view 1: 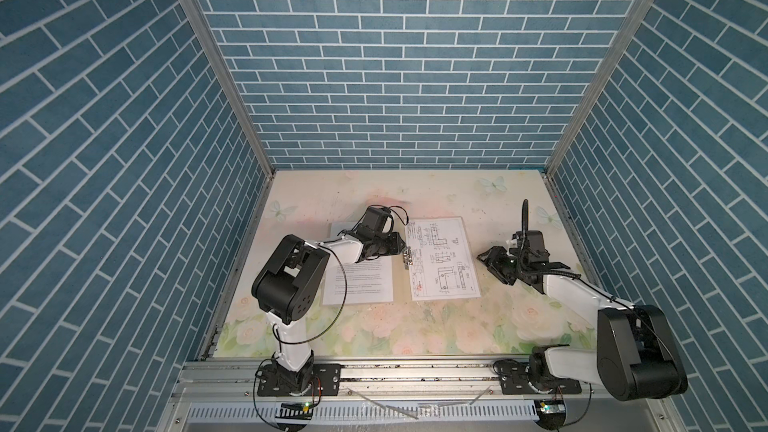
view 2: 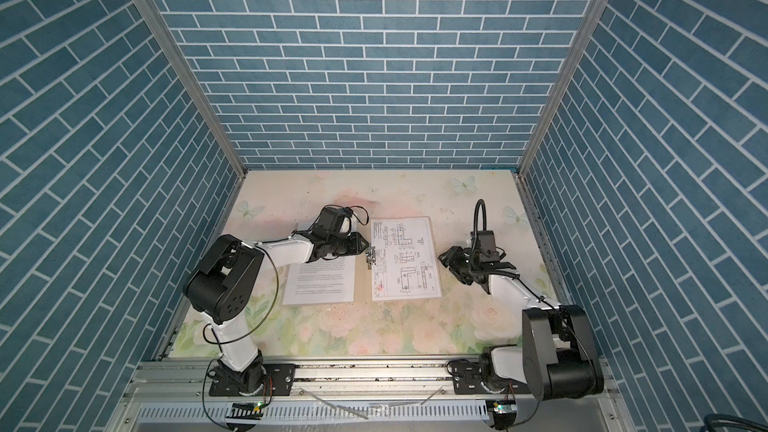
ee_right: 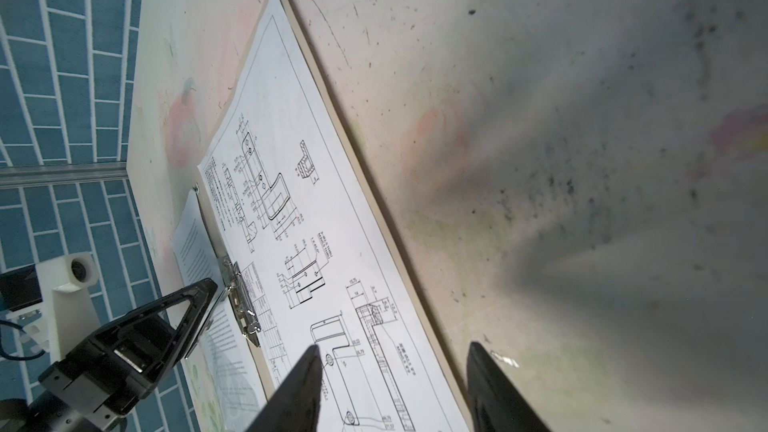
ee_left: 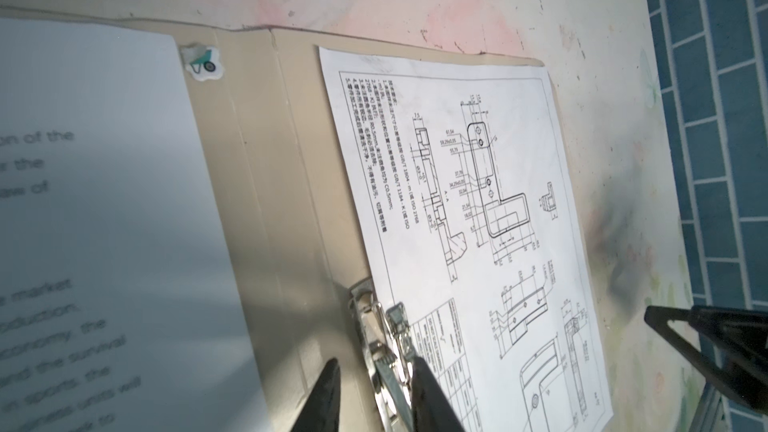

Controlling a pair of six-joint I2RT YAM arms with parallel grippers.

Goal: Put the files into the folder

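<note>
The tan folder point(ee_left: 266, 160) lies open and flat on the table. The text file point(view 1: 361, 284) rests on its left half and the drawing file point(view 1: 444, 259) on its right half. A metal clip point(ee_left: 386, 338) stands at the spine, at the drawing sheet's inner edge. My left gripper point(ee_left: 374, 361) straddles this clip with narrowed jaws. One finger point(ee_left: 428, 384) is against the clip; the other stands a little way off. My right gripper point(ee_right: 395, 347) hovers open just right of the folder's outer edge, both fingers above bare table.
Blue brick walls point(view 1: 415, 76) close the back and both sides. An aluminium rail point(view 1: 415, 371) with both arm bases runs along the front. A small wheelbarrow sticker point(ee_left: 202, 64) sits on the folder near the text sheet's corner. The floral table point(view 1: 436, 326) lies bare in front of the folder.
</note>
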